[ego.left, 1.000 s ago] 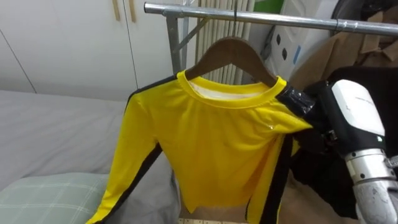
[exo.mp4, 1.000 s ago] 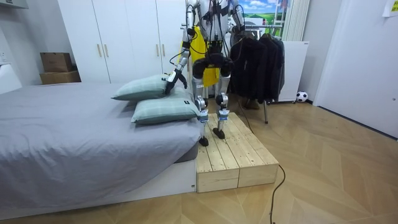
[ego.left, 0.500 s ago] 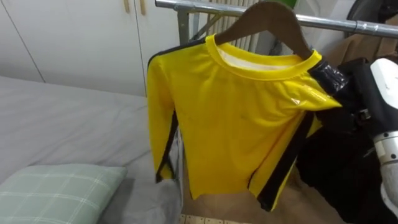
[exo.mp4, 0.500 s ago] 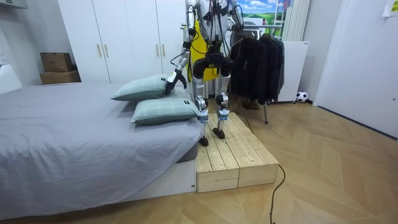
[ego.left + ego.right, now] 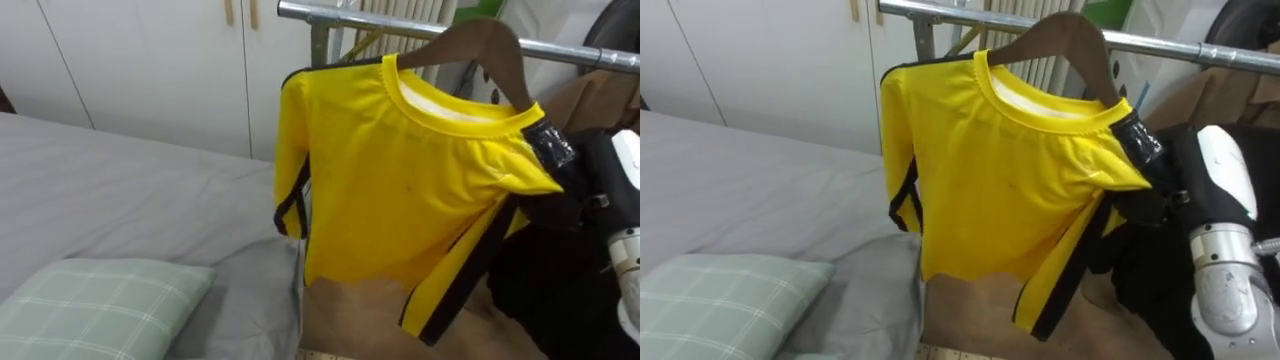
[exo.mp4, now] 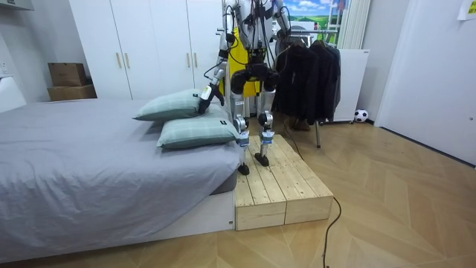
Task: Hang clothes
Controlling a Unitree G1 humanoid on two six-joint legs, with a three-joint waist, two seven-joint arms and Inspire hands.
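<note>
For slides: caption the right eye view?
Yellow shirt on a wooden hanger at the metal rail, beside a grey bed.

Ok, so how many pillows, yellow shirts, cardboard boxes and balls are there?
Green checked pillows: 2
Yellow shirt: 1
Cardboard boxes: 2
Football: 1
Total: 6

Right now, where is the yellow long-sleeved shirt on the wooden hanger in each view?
Left eye view: yellow long-sleeved shirt centre-right, under the metal rail.
Right eye view: shirt at centre.
Room view: yellow patch behind the robot, top centre.
Shared landmark: grey bed.
</note>
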